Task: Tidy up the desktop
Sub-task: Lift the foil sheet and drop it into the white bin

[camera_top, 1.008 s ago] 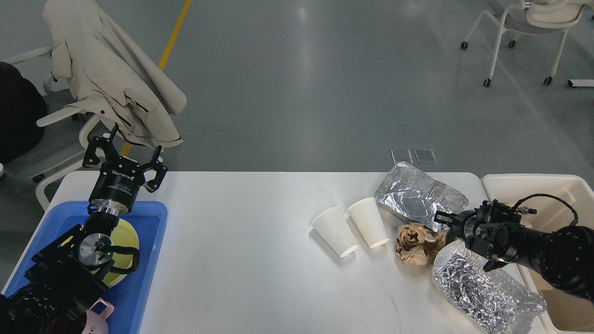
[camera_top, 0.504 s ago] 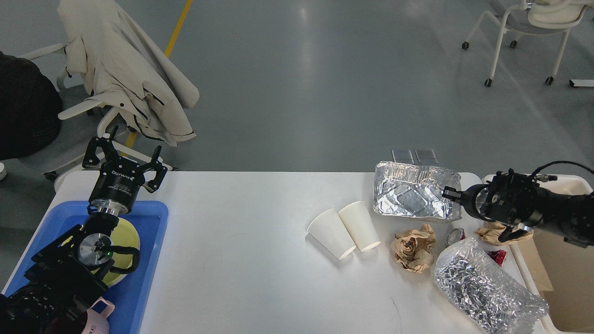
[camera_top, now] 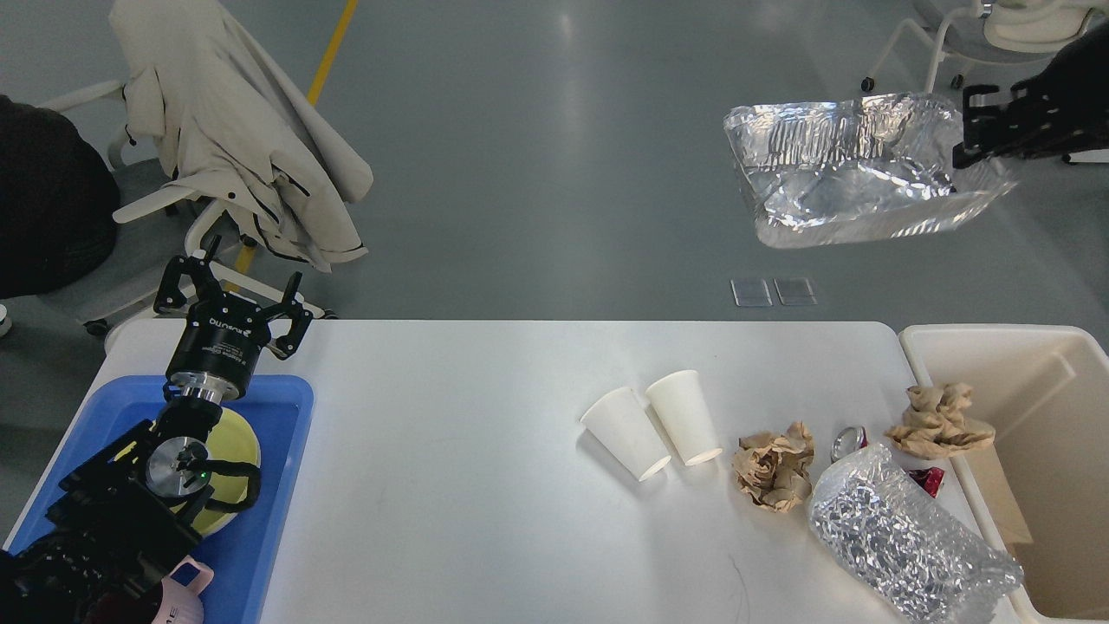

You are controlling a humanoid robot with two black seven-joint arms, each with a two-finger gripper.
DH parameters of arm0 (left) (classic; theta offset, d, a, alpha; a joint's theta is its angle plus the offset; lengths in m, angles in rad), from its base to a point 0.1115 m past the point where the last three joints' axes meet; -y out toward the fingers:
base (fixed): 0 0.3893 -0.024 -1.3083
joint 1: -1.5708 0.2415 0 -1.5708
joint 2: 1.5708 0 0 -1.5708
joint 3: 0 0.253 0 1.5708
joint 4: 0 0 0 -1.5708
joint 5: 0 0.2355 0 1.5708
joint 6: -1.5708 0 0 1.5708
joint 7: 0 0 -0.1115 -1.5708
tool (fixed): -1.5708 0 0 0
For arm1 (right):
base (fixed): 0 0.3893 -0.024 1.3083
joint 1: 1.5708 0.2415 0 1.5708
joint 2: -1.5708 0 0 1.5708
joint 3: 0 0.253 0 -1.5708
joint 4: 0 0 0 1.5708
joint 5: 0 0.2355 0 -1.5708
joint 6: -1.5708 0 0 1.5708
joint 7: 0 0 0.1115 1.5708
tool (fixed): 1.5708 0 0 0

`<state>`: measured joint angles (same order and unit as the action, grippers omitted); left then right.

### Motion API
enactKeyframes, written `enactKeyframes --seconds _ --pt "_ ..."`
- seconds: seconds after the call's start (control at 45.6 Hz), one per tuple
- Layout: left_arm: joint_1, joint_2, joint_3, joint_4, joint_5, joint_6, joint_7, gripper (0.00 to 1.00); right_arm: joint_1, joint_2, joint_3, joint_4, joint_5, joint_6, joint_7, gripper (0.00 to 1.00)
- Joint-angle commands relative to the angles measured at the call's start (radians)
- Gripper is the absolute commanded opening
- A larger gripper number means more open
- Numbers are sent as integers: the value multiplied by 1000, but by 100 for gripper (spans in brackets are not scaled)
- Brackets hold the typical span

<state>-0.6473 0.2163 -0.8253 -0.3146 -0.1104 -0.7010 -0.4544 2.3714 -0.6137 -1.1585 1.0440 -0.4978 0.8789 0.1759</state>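
The right gripper (camera_top: 969, 130) has gone way up high, far above the desktop (camera_top: 485, 485). Half a second ago it was low by the bin. Its fingers pinch the edge of the shiny foil tray (camera_top: 853, 169), which now hangs in the air instead of lying on the table. The left gripper (camera_top: 232, 295) has not moved; its fingers are spread wide with nothing in them, above the blue tray (camera_top: 269, 520). Two paper cups (camera_top: 663, 422), a brown paper ball (camera_top: 774, 464) and a silver bag (camera_top: 901, 542) lie where they were.
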Motion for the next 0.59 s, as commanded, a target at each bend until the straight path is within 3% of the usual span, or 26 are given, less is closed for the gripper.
enactKeyframes --seconds 0.0,0.175,0.263,0.482,0.57 --pt "0 0 0 0 0 0 0 100 124 -6 -13 -8 -149 81 92 0" --pt "0 0 -2 0 0 0 0 100 54 -72 -96 -76 -226 37 116 0" --pt "0 0 0 0 0 0 0 100 -165 -116 -115 -194 -231 -89 116 0" --pt "0 0 0 0 0 0 0 100 -883 -161 -79 -610 -191 -520 117 0" --pt "0 0 0 0 0 0 0 100 -1162 -150 -27 -694 -81 -626 105 0"
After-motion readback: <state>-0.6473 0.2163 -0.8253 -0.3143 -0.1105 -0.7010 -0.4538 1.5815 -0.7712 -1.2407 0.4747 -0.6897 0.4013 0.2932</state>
